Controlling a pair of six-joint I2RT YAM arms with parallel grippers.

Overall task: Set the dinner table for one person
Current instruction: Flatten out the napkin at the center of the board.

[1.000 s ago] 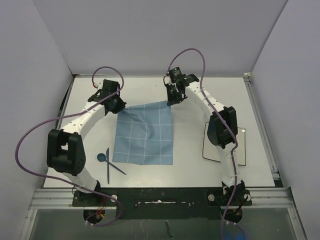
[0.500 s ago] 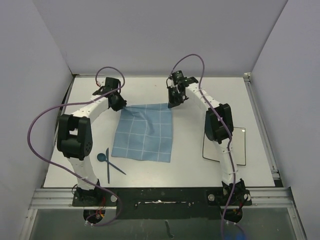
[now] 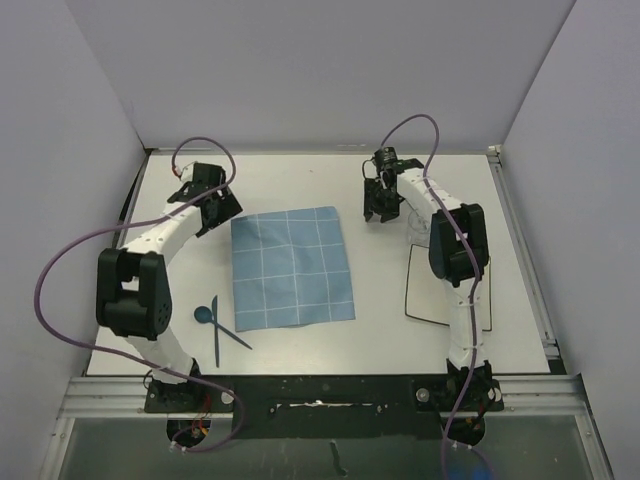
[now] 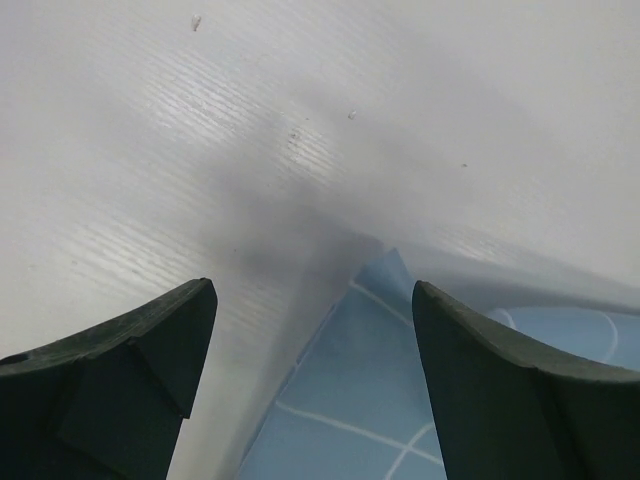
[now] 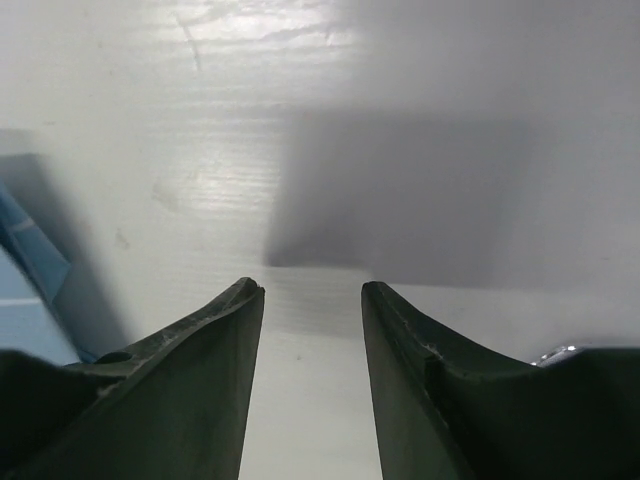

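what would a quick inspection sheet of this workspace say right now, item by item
surface: white dinner table, flat, a few small specks
job's things: blue gridded mat lying flat near the middle; blue spoon crossed by a dark utensil, on the table left of the mat
clutter: thin black rectangle outline at right, partly under the right arm; cannot tell what it is
claws: left claw open at the mat's far left corner, holding nothing; right claw open over bare table, holding nothing
cables: purple cable looping off the left arm, another off the right
surroundings: plain walls on three sides; black rail along the near edge
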